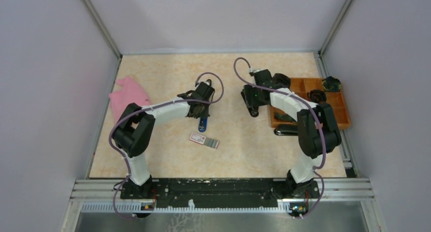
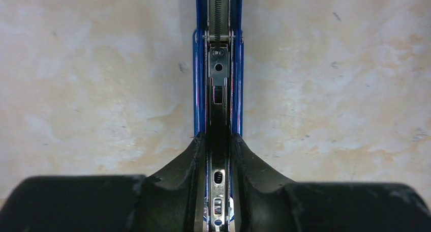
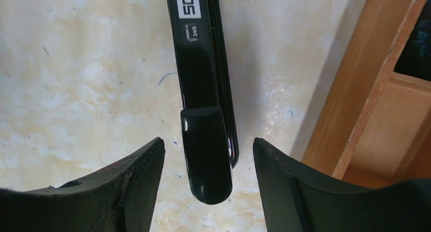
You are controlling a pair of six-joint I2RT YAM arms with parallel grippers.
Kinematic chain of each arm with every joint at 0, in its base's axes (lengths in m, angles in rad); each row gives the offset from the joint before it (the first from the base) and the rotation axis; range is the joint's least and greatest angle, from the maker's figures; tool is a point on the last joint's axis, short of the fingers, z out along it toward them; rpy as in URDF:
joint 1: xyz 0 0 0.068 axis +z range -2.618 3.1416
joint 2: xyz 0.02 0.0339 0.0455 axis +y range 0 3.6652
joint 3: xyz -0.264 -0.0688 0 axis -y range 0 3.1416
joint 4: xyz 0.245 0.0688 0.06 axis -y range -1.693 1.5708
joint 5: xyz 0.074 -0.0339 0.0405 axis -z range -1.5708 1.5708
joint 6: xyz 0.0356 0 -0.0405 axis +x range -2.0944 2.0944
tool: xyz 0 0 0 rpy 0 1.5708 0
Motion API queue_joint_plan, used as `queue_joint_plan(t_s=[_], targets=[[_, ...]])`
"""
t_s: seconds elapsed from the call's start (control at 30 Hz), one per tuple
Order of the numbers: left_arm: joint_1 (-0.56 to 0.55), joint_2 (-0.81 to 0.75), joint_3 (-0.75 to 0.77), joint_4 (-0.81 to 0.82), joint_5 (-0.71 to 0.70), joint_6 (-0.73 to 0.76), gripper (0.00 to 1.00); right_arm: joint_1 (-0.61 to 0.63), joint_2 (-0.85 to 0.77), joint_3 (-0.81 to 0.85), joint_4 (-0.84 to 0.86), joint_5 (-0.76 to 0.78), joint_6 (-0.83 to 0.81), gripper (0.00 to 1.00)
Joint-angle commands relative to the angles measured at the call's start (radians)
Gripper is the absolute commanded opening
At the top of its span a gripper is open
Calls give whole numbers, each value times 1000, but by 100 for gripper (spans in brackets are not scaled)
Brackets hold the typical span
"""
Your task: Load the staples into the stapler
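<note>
— Where are the staples [image 1: 204, 140] lying?

— They are lying flat on the surface [image 1: 167, 155], just to the base side of the blue stapler [image 2: 217, 89]. Neither set of fingers is touching them.

— What are the left fingers [image 2: 178, 176] doing?

— They are pressing on the blue stapler from both sides and gripping it. Its metal channel is showing open between them, facing the wrist camera.

— And the right fingers [image 3: 137, 181]?

— They are standing open around a black stapler [image 3: 203, 115], with a gap showing on each side. A wooden tray [image 3: 356, 89] is sitting just to their right.

— How are the staples lying relative to each set?

— They are lying near the left fingers, though clearly apart from them, and well apart from the right fingers.
</note>
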Motion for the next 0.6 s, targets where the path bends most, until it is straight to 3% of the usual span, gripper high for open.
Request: queue_joint_plan(t_s=[0.0, 0.13, 0.27, 0.43, 0.57], targets=[[47, 24, 17, -85, -78, 138, 25, -7, 19, 63, -4, -10, -42, 64], [97, 37, 24, -103, -83, 201, 25, -7, 45, 73, -9, -2, -54, 64], [129, 30, 19, -100, -97, 235, 32, -7, 71, 85, -20, 0, -59, 62], [130, -11, 27, -111, -133, 233, 48, -6, 82, 96, -36, -8, -57, 55], [130, -84, 9, -113, -89, 192, 69, -7, 72, 97, -40, -40, -39, 44]])
